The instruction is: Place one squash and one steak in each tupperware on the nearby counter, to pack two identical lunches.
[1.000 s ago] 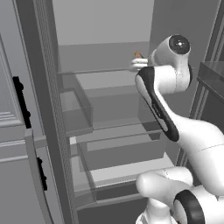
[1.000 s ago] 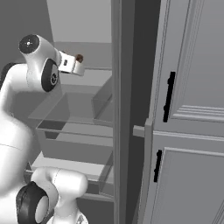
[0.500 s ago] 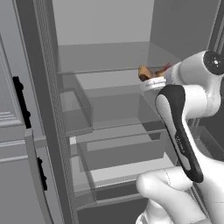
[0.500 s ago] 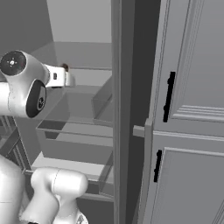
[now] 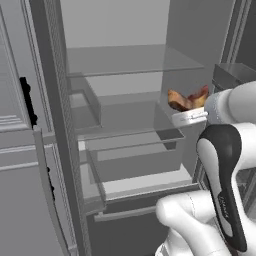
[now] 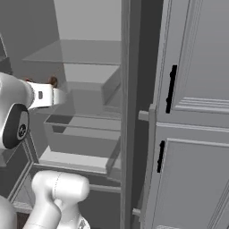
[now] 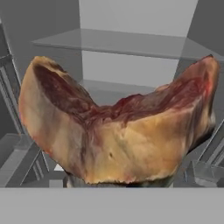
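Open fridge (image 5: 125, 115); steak (image 7: 118, 131) apparently farther out.

Arm (image 6: 15, 118): white with dark joint, left edge of the frame, reaching right.
Steak (image 6: 53, 81): small reddish-brown bit above the wrist, upper left.
Fridge shelves (image 6: 74, 53): grey, open, upper middle.
Drawer (image 6: 78, 134): below the shelves.
Cabinet doors (image 6: 197, 112): right half, black handles (image 6: 170, 88).

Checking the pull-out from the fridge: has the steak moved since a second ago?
Yes. In the left base view the steak, held in the tool, has shifted rightward and lower, out of the fridge toward the robot, away from the fridge's left wall.
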